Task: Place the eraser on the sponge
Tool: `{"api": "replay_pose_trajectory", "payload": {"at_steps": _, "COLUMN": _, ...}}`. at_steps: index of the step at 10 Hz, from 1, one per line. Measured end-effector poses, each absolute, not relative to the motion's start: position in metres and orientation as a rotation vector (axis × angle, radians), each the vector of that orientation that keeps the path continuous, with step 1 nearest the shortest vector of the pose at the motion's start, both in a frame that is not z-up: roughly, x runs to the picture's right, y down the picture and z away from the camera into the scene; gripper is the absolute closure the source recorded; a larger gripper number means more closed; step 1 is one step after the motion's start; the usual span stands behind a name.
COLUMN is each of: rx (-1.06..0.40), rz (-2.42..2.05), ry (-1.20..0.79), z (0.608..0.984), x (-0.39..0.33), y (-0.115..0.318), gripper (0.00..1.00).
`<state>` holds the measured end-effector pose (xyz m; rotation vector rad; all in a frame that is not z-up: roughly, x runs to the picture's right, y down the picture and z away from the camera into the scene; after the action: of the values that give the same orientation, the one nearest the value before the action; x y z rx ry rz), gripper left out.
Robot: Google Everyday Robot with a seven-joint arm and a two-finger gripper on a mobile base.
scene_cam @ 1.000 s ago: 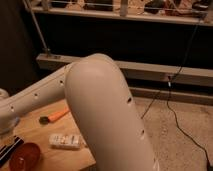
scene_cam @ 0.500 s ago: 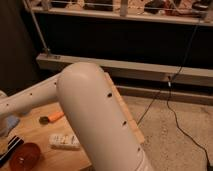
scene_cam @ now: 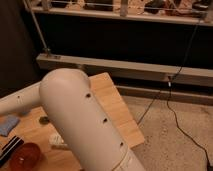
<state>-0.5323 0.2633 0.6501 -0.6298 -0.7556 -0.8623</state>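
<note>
The eraser [scene_cam: 9, 149], a black bar with pale stripes, lies at the lower left edge of the view, next to a red bowl [scene_cam: 23, 156]. A flat blue pad, which looks like the sponge [scene_cam: 7, 125], lies on the table just beyond it at the left edge. My white arm [scene_cam: 85, 125] fills the middle of the view and reaches off to the left. The gripper is out of view past the left edge.
The wooden table [scene_cam: 117, 112] ends at its right edge above a speckled floor. A white labelled pack [scene_cam: 56, 142] lies partly behind the arm, and a small round object [scene_cam: 44, 120] sits near it. A black cable [scene_cam: 172, 107] trails across the floor. A metal rail [scene_cam: 140, 67] runs behind.
The arm's big white link has swung to the left and uncovered more of the table's right side. The orange stick seen earlier is now hidden behind the arm.
</note>
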Motion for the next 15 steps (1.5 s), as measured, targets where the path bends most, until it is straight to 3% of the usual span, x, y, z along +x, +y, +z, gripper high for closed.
{"api": "replay_pose_trajectory", "payload": {"at_steps": 7, "rx": -0.553, "rz": -0.916, "ry": -0.737, "z": 0.683, "x": -0.53, "y": 0.284, "gripper": 0.35}}
{"api": "replay_pose_trajectory", "payload": {"at_steps": 15, "rx": -0.599, "rz": -1.005, "ry": -0.71, "z": 0.694, "x": -0.531, "y": 0.328, "gripper": 0.35}}
